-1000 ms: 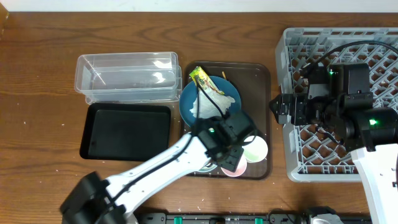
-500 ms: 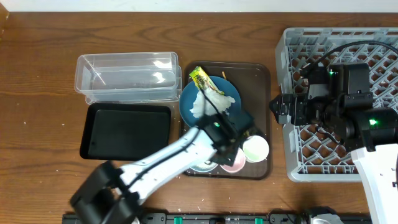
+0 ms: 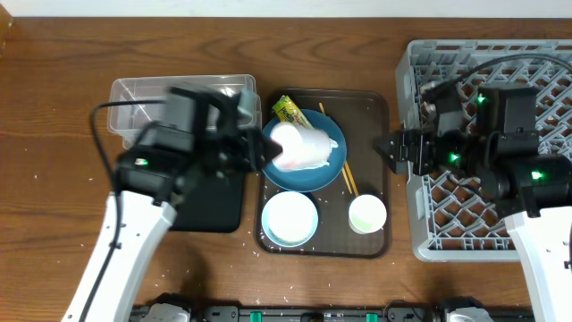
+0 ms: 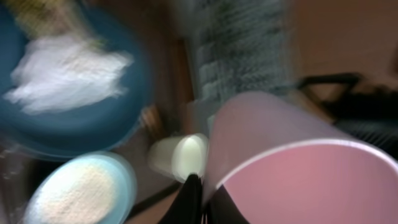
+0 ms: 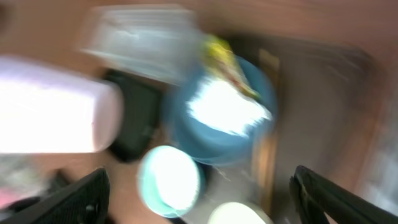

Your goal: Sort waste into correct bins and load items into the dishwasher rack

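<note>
My left gripper (image 3: pixel 268 152) is shut on the rim of the pink cup (image 3: pixel 288 141), which hangs on its side over the dark-blue plate (image 3: pixel 304 177). In the left wrist view the cup (image 4: pixel 298 168) fills the right side, and my left gripper (image 4: pixel 202 199) pinches its wall. The napkin (image 3: pixel 323 154) and the snack wrapper (image 3: pixel 288 109) lie on the plate. A white bowl (image 3: pixel 290 217), a white cup (image 3: pixel 366 214) and chopsticks (image 3: pixel 347 179) rest on the brown tray (image 3: pixel 371 116). My right gripper (image 3: pixel 386 148) stands open and empty at the left edge of the dishwasher rack (image 3: pixel 536 72).
The clear tub (image 3: pixel 134 107) stands at the back left, with the black tray (image 3: pixel 219 201) in front of it, partly under my left arm. Scattered rice grains dot the wooden table near its front edge.
The left gripper closed on the pink cup at the front of the brown tray, lifted it and swung it back and left over the plate. The right gripper edged left.
</note>
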